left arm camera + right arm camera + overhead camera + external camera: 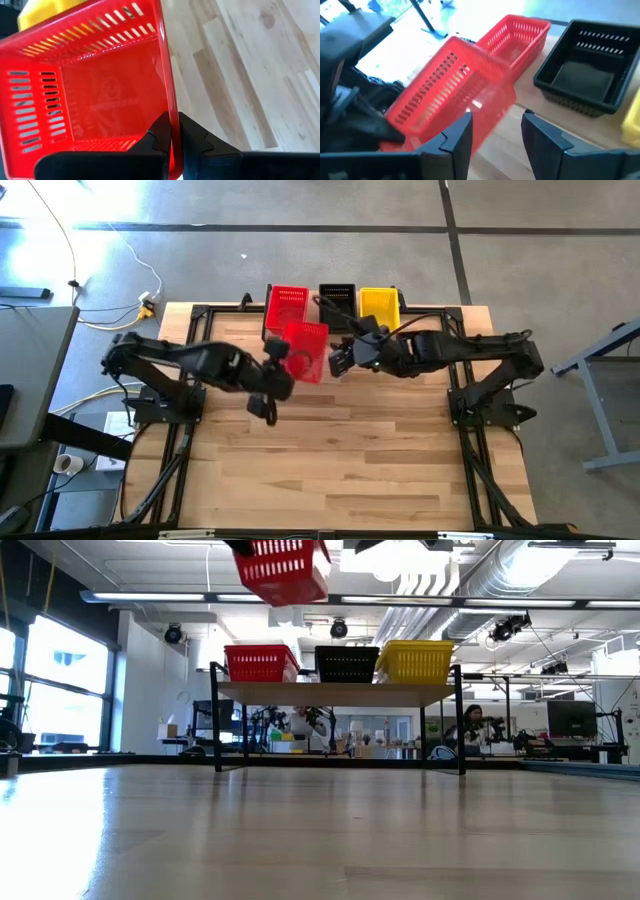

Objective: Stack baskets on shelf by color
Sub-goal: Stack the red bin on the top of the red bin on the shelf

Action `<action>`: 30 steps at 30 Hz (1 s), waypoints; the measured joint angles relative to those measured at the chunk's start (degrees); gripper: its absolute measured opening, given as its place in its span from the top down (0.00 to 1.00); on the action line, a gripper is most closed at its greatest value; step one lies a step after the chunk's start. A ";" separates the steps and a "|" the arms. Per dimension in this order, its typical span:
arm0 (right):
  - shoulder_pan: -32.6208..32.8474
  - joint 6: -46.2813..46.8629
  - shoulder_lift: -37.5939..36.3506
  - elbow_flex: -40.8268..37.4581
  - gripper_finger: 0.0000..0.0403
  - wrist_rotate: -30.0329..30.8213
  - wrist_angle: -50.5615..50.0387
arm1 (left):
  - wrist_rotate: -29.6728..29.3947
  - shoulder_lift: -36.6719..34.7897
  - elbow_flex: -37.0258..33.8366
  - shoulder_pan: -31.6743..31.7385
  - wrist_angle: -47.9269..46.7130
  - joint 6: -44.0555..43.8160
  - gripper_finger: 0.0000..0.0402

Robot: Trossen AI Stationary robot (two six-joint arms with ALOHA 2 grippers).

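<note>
The left gripper (170, 142) has its fingers (159, 131) clamped on the thin rim of a red basket (306, 350), holding it in the air above the table (340, 470), tilted, at about twelve o'clock from the table's centre and just in front of the shelf (340, 693). In the low view the basket hangs well above the shelf top, a little to the eleven o'clock side of the row. The right gripper (492, 132) sits just beside the basket at its three o'clock side — its fingers stand apart and grip nothing, the basket's wall lying just past their tips.

On the shelf three baskets stand side by side: another red one (288, 304), a black one (337, 298) in the middle and a yellow one (379, 302).

The held basket looks like light, thin plastic mesh: stiff enough to keep its shape, but likely to flex and swing when pinched at one edge, and smooth enough to slip. A hold on the middle of a long rim seems the steadiest. To nest, it probably has to be levelled and lined up squarely over the red basket on the shelf — a skewed mouth could catch on the rim below.
</note>
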 joint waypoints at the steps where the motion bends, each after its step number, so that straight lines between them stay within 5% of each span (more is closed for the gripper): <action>1: 0.00 -0.26 -0.39 0.00 0.62 0.47 0.01 | 0.41 -1.00 0.00 0.88 -0.10 0.44 0.98; 16: -0.68 -3.37 -1.85 0.00 0.63 5.12 -0.44 | 11.42 -14.78 -7.29 20.49 3.52 12.25 0.99; 30: -6.20 -10.58 -1.85 0.00 0.63 3.20 -0.51 | 19.65 -12.91 -11.37 36.64 9.41 20.23 1.00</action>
